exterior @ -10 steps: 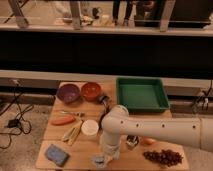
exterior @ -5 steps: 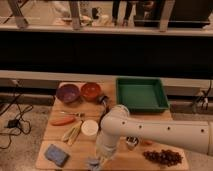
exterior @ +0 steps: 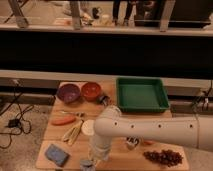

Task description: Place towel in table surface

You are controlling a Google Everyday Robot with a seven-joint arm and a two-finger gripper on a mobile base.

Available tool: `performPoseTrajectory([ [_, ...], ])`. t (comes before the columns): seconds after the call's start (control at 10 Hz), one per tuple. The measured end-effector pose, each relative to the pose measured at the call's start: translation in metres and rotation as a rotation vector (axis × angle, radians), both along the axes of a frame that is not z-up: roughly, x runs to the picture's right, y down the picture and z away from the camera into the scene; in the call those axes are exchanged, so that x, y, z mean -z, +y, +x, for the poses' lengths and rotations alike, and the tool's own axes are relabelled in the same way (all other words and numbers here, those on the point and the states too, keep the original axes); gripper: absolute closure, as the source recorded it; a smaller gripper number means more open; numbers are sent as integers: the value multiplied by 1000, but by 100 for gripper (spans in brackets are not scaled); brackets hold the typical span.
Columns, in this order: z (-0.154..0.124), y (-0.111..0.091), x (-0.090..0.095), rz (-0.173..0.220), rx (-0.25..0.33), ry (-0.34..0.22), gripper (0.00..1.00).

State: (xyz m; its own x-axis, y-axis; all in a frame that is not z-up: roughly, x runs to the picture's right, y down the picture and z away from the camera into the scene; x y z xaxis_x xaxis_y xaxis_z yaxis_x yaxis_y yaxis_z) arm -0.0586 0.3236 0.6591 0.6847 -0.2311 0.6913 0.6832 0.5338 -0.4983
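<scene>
My white arm reaches in from the right across the front of the table surface (exterior: 120, 155), a light wooden top. The gripper (exterior: 93, 159) points down near the front edge, to the right of the blue sponge (exterior: 56, 154). It is shut on the towel (exterior: 86, 164), a small pale grey-blue bunch that shows just under the fingers at the bottom of the camera view. Whether the towel touches the wood I cannot tell.
A green tray (exterior: 141, 94) stands at the back right, with a purple bowl (exterior: 68, 93) and an orange bowl (exterior: 91, 91) at the back left. A carrot (exterior: 62, 120), a banana (exterior: 72, 132) and a white cup (exterior: 87, 127) lie at the left. Dark grapes (exterior: 162, 157) sit front right.
The gripper with the towel has moved up and slightly left, toward the table's front edge. Nothing else on the table has shifted.
</scene>
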Motion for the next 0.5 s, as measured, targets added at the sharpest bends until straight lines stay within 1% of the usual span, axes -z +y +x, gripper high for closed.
performPoseTrajectory([
  [0.3,-10,-5,-12,16,11,8,91],
  [0.5,-12,-15,-27,36,12,30,91],
])
